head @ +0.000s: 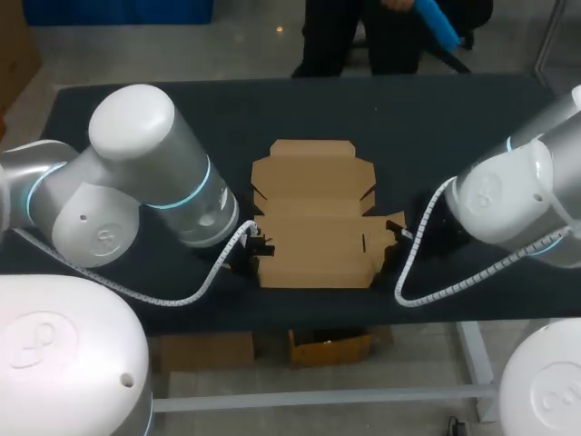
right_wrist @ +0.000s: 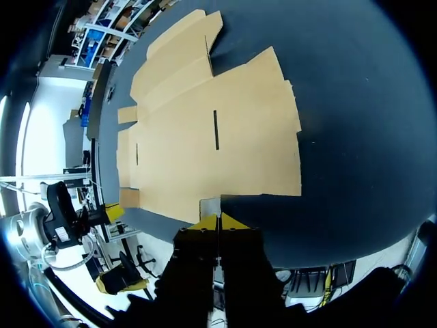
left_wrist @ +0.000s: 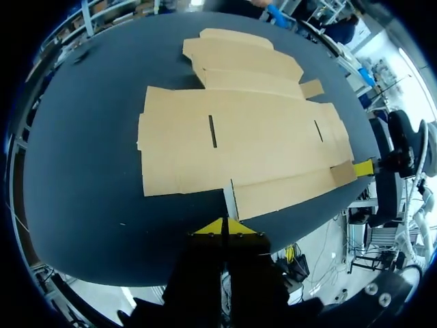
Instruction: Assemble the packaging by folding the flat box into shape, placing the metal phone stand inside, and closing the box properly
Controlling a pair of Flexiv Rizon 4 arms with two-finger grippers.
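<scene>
flat box [right_wrist: 212, 137] | on table [right_wrist: 341, 102] | right gripper [right_wrist: 218, 220] pinching its near flap

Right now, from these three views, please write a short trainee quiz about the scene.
1. True or false: the flat box is already folded into shape and closed.
2. Where is the left gripper? A) at the box's left edge; B) over the box's middle; C) lifted well clear of it.
3. Which task item appears in no view?
Key: 1 false; 2 A; 3 the metal phone stand.
</scene>
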